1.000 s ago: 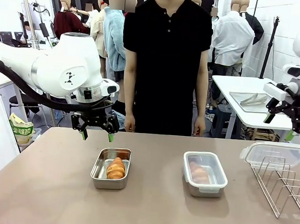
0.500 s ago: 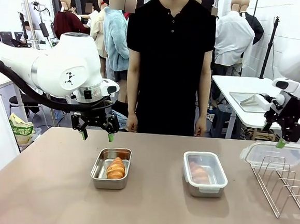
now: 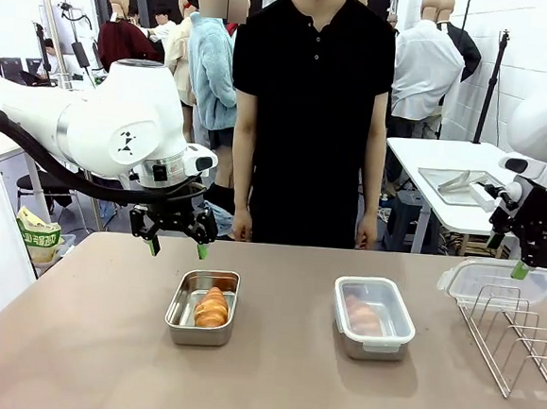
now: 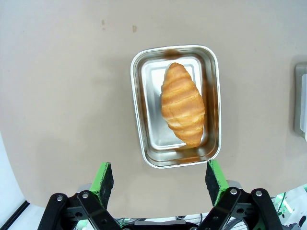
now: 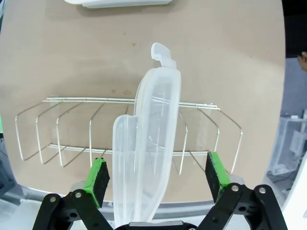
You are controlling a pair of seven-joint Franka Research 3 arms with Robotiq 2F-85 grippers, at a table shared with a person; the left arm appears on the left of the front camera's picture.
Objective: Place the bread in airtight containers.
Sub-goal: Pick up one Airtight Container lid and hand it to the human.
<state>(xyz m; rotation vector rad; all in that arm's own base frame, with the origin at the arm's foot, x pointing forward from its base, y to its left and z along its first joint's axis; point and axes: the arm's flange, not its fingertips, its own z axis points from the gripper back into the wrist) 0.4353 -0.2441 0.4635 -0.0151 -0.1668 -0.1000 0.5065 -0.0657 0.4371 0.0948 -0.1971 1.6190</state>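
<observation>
Left gripper [image 3: 177,245] hangs with jaws spread, nothing between them, just behind the open container [image 3: 202,307] and above the counter [image 3: 91,351]. A croissant [image 3: 211,307] lies inside that open container. Right gripper [image 5: 157,179] also has jaws spread wide, poised over the spare lid [image 5: 146,148], which rests on the wire rack [image 5: 72,129]; no contact visible. Right of the open container sits the lidded container [image 3: 373,317], a second croissant [image 3: 363,316] showing dimly through its translucent lid. A person [image 3: 308,112] stands behind the open container, hands at sides.
</observation>
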